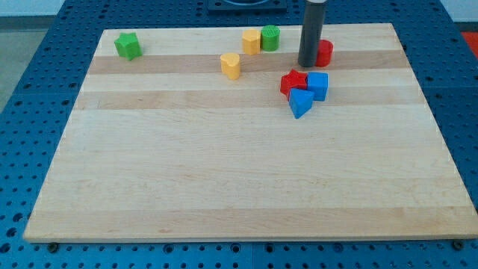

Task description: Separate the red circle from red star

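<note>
Wooden surface (224, 187), landmark: red star (293, 81).
- Green star (128, 45): far left of it, near the surface's top-left corner.
- Yellow block (231, 66): left, apart.
- Yellow block (251, 41) touching green cylinder (270, 37): upper left, near the top edge.
- Blue cube (318, 85), blue triangular block (300, 103): touching the star.
- My tip (308, 64), no pincer fitted: above the star, against the red circle (325, 53).
- Below the star: open room.

The worktop (224, 172) is pale wood with lengthwise grain and a darker tan band across the upper part of the frame. Around it lies a blue pegboard (30, 112) dotted with dark holes. At upper left sits a green star (128, 45). At upper centre are a yellow block (251, 40), a green cylinder (269, 37) and a yellow heart-like block (231, 66). At upper right: red circle (324, 53), red star (293, 81), blue cube (318, 85), blue triangle (300, 103). The rod is dark grey, as is my tip (308, 64).
</note>
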`<move>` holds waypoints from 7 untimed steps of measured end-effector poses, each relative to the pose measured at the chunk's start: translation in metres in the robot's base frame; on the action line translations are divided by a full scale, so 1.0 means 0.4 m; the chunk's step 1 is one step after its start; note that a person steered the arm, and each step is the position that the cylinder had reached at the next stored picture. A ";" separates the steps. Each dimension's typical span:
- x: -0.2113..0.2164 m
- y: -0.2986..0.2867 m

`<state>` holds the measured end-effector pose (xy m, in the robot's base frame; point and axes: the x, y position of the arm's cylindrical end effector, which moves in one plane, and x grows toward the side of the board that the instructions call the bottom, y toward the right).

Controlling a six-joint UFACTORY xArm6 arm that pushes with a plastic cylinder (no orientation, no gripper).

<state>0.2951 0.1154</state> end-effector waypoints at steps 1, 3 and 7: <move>-0.032 0.028; -0.026 0.072; -0.061 0.192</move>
